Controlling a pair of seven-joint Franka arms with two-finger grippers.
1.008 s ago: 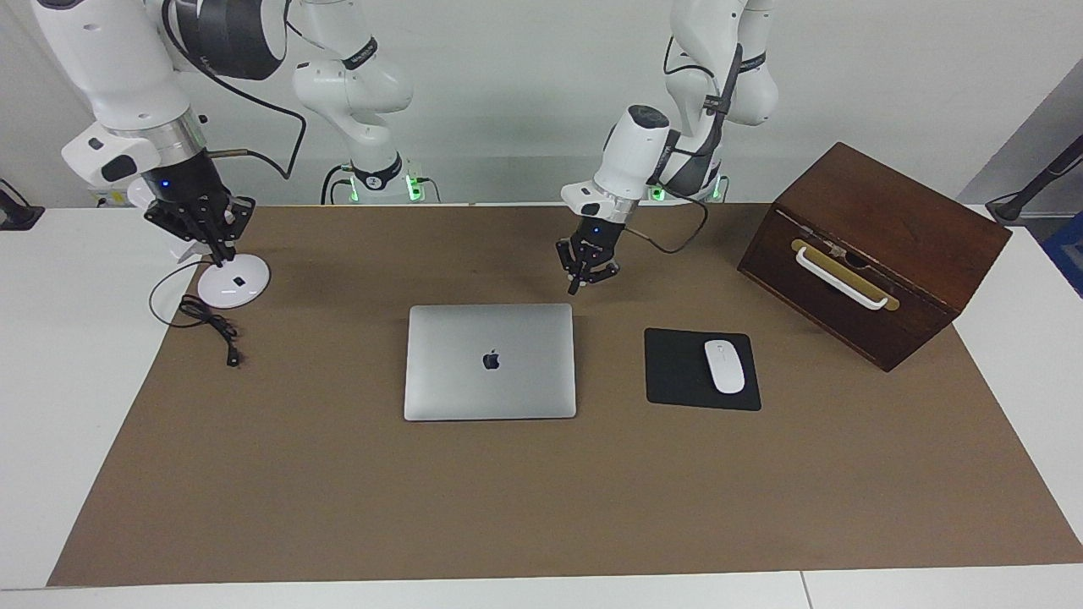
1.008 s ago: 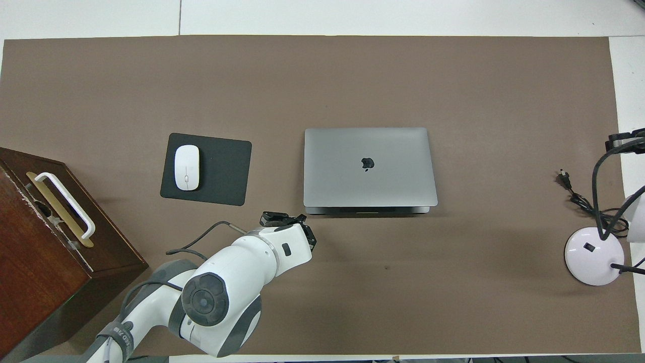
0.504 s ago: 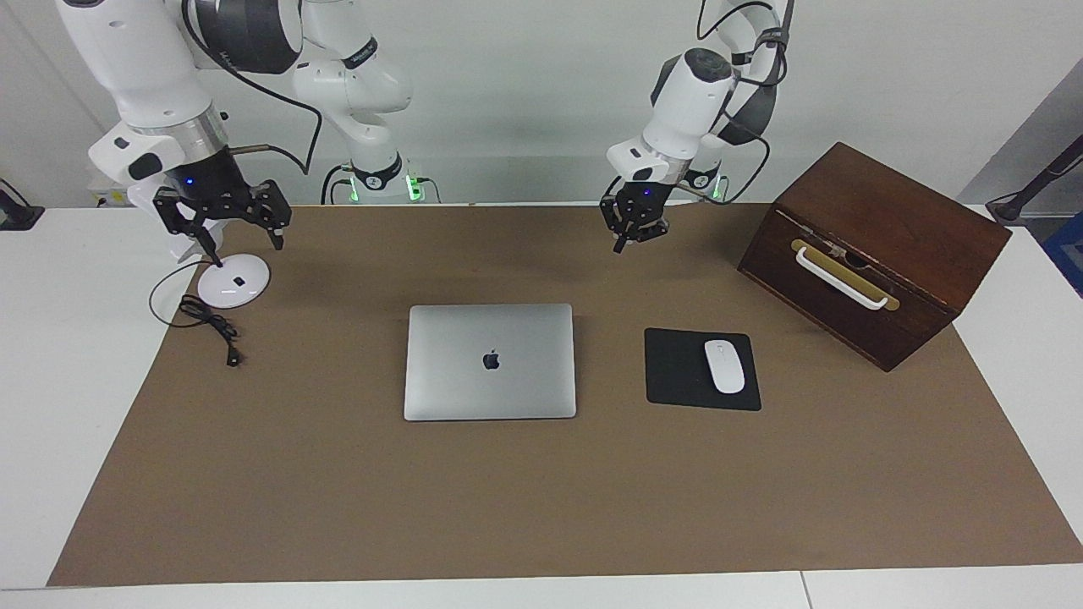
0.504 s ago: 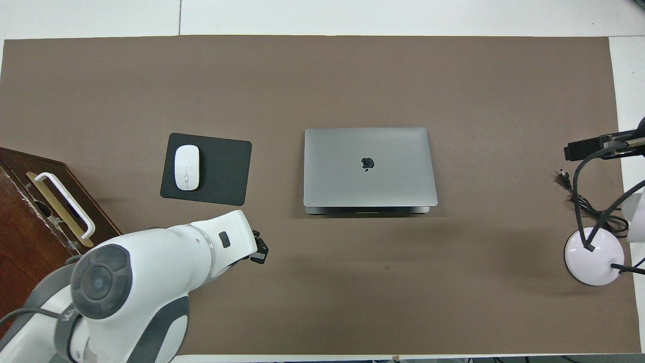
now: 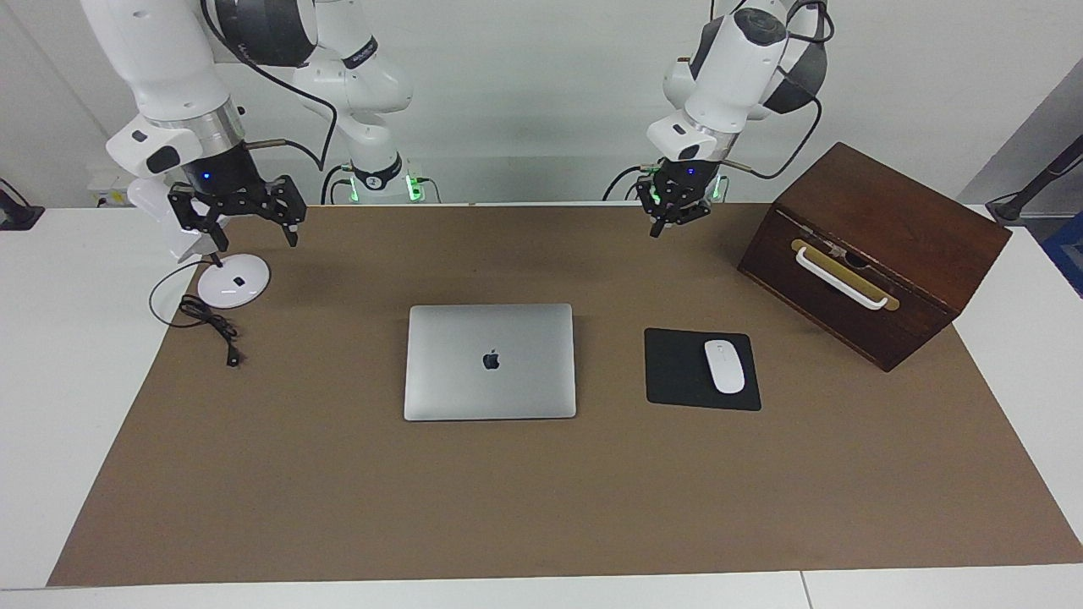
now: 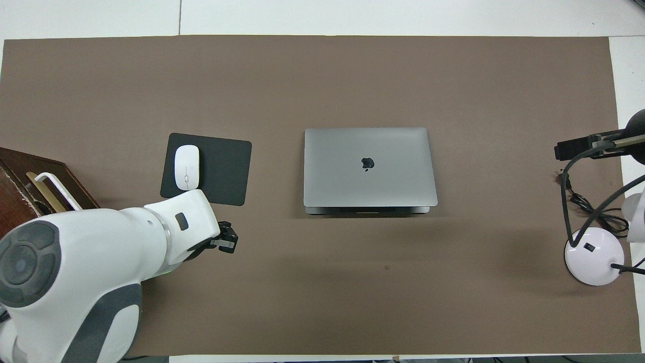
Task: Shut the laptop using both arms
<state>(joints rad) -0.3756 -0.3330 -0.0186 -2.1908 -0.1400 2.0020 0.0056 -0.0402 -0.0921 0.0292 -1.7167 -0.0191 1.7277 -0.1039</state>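
The silver-grey laptop lies in the middle of the brown mat with its lid flat down and the dark apple logo facing up. My left gripper hangs shut in the air over the mat's edge nearest the robots, between the laptop and the wooden box, holding nothing. My right gripper is raised and open over the mat's corner at the right arm's end, high above the table. Neither gripper touches the laptop.
A black mouse pad with a white mouse lies beside the laptop toward the left arm's end. A brown wooden box with a white handle stands past it. A white round base with a black cable sits at the right arm's end.
The left gripper has risen from beside the laptop's near corner and drawn back toward its base, staying shut. The right gripper has opened and lifted slightly. The laptop has not moved.
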